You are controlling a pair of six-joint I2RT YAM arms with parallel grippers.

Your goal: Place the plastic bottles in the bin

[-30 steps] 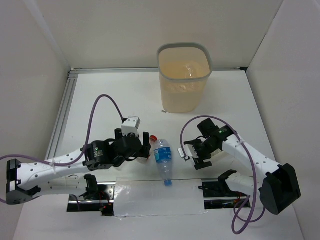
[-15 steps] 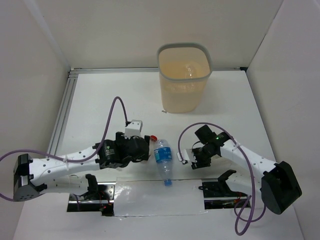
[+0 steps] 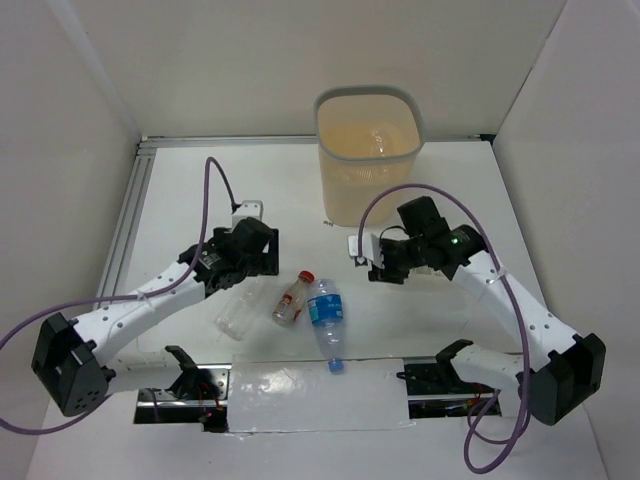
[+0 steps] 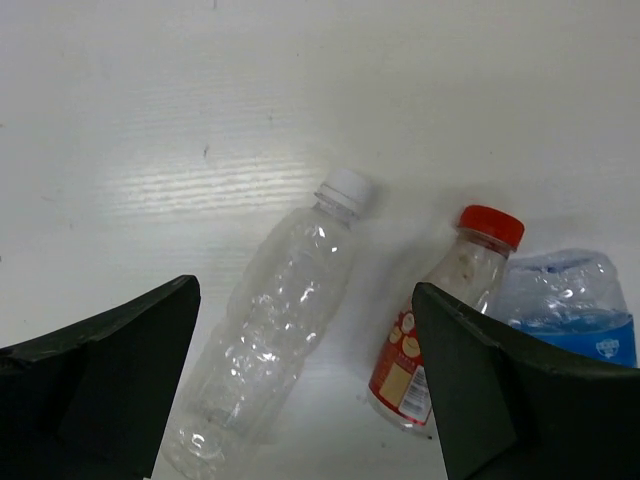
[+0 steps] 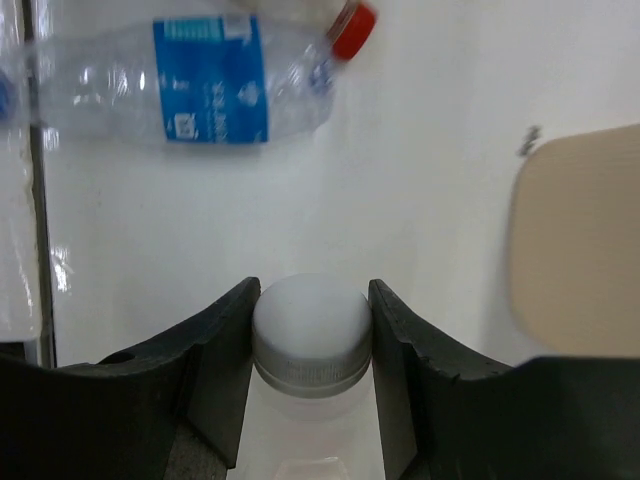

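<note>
Right claw (image 5: 312, 292) is clamped on a white-capped clear plastic bottle (image 5: 311, 338); left claw (image 4: 305, 290) is held spread above another white-capped clear bottle.

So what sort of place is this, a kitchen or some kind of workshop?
Most likely a lab test bench: a white table boxed in by plain white panels, two cabled robot arms bolted at its near edge, and just plastic bottles and a bin set out.

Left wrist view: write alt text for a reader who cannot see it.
Three plastic bottles lie on a white table: a clear white-capped bottle in the middle, a red-capped bottle to its right, and a blue-labelled bottle at the right edge. The left gripper hangs open above them, holding nothing.
</note>
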